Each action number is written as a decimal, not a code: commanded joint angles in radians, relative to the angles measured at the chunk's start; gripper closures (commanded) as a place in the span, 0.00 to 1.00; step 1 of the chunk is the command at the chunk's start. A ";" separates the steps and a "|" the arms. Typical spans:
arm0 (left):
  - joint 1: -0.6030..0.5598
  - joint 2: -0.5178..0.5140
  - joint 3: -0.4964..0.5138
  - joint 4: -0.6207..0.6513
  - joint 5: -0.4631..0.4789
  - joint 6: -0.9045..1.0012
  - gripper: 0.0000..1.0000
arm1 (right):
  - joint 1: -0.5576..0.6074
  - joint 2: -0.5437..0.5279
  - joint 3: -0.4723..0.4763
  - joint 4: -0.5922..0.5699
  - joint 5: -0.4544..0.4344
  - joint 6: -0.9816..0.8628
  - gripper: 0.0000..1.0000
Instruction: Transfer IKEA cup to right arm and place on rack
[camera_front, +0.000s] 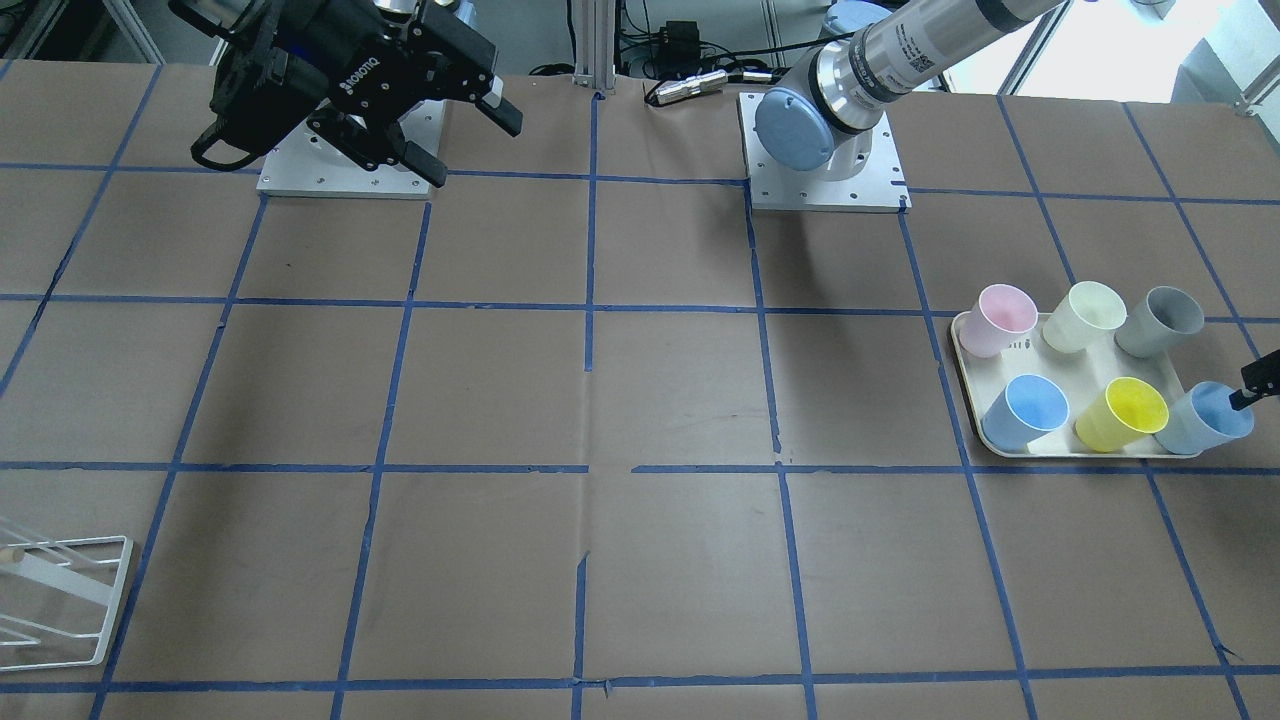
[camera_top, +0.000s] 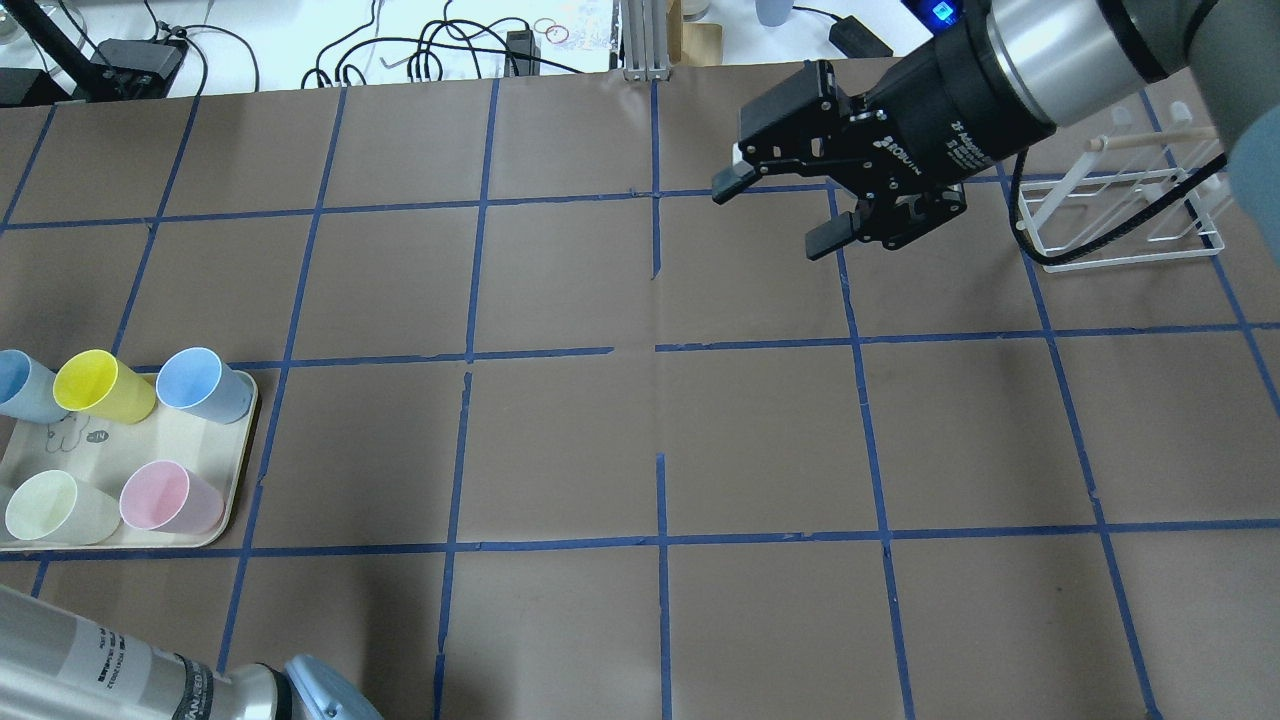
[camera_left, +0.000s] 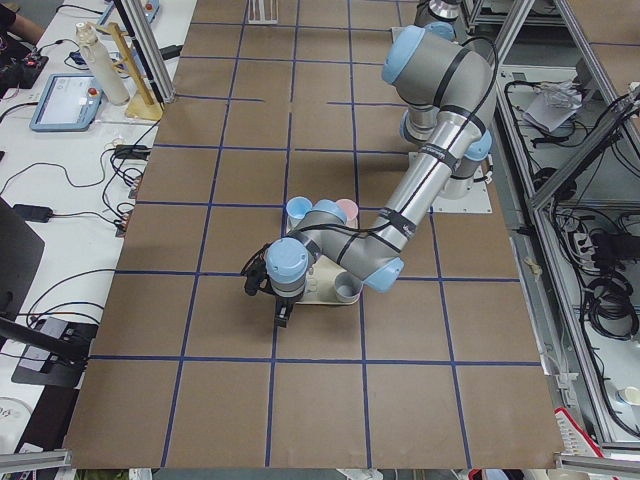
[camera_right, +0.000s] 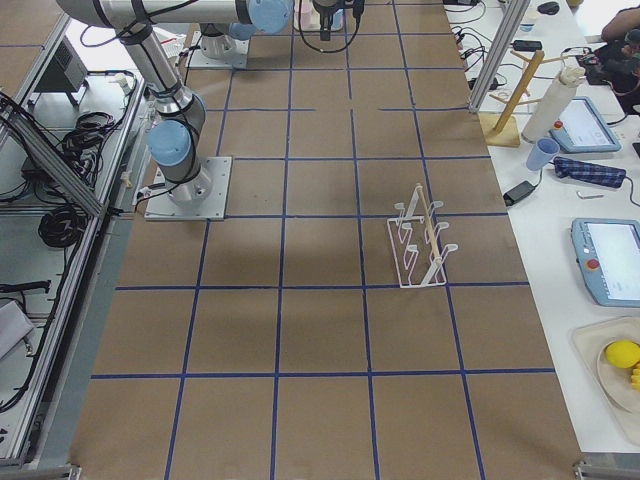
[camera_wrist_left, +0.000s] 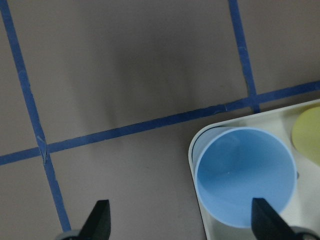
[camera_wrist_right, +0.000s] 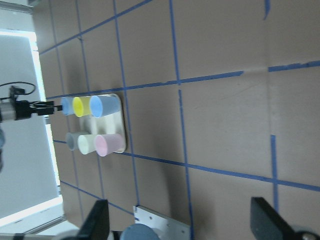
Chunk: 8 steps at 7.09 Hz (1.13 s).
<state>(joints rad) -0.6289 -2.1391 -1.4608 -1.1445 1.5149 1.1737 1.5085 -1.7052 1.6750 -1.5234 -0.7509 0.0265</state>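
The left gripper (camera_wrist_left: 182, 225), wide apart and empty, should shift until the IKEA cup (camera_wrist_left: 244, 177), beneath one jaw, sits between both, then descend

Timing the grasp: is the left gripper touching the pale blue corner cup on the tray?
Cannot tell. In the left wrist view one fingertip of the left gripper overlaps the IKEA cup's mouth; height unclear.

On cream rectangular plastic tray (camera_front: 1085, 365), far-left corner: pale grey-blue plastic tumbler (camera_front: 1205, 420), just left of yellow plastic cup (camera_front: 1122, 412). Well apart, far right: white wire-frame metal rack (camera_right: 418, 248).
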 joint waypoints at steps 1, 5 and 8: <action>0.000 -0.012 -0.001 -0.012 0.008 -0.002 0.02 | -0.052 0.001 0.014 0.078 0.262 -0.084 0.00; -0.003 -0.018 -0.001 -0.029 0.004 -0.046 0.29 | -0.123 -0.001 0.149 0.195 0.612 -0.230 0.00; -0.005 -0.007 -0.007 -0.049 0.007 -0.046 0.75 | -0.113 -0.011 0.203 0.195 0.748 -0.226 0.00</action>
<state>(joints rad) -0.6330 -2.1536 -1.4663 -1.1796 1.5226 1.1274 1.3932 -1.7136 1.8657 -1.3305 -0.0342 -0.2074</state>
